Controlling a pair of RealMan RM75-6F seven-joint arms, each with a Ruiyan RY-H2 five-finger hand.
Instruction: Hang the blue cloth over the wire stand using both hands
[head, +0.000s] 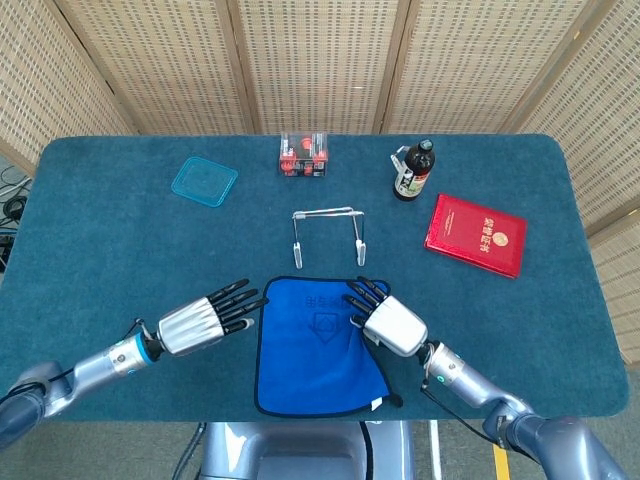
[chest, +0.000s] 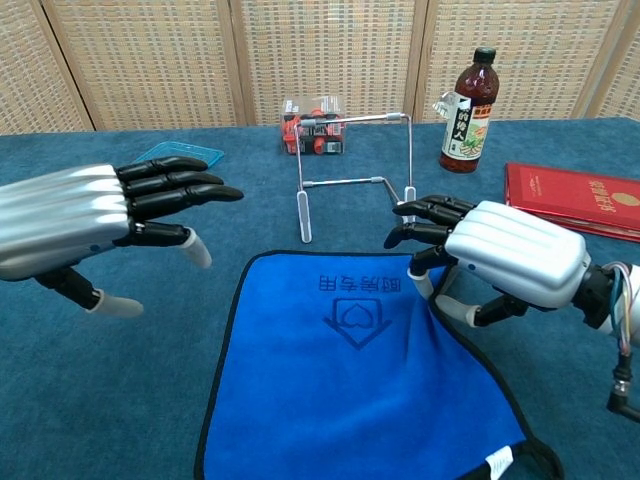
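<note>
Blue square cloth with black hem (head: 315, 345) lies flat on the teal table felt (head: 120, 230), near edge, just in front of the bent-wire stand (head: 328, 232). Stand upright, bare.

Right hand (head: 385, 318) sits over the cloth's right edge, fingers bent down at the fabric; whether it actually pinches the cloth cannot be told. Left hand (head: 200, 320) hovers just left of the cloth, fingers extended and spread, holding nothing.
</note>
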